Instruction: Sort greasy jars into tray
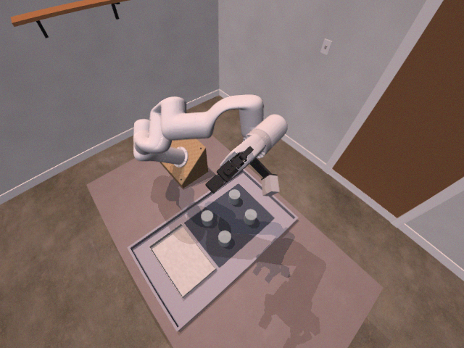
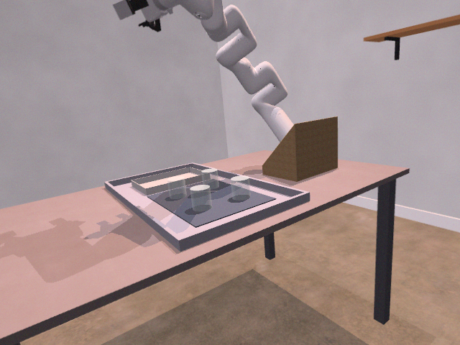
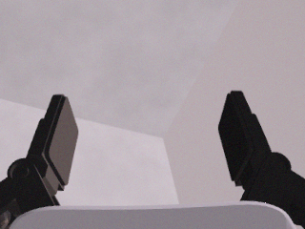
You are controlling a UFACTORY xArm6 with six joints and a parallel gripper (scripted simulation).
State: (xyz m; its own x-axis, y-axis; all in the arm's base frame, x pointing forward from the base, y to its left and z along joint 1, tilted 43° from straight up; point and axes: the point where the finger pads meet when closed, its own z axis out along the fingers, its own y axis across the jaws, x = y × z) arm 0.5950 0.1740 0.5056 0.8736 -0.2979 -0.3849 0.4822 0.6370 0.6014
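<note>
Four clear glass jars stand upright, closed ends up, on the dark drying mat. Two are on the tray side: one jar nearer the arm's base and one jar farther from it. Away from the tray stand another jar nearer the base and a last jar. They stand apart. The tray beside the mat is empty. My gripper is open and empty, high above the table, facing away from the jars. Grease cannot be seen.
The steel table top has a raised rim around mat and tray. It lies on a pinkish table. The arm's wooden base block stands behind it. Arm shadows cross the mat.
</note>
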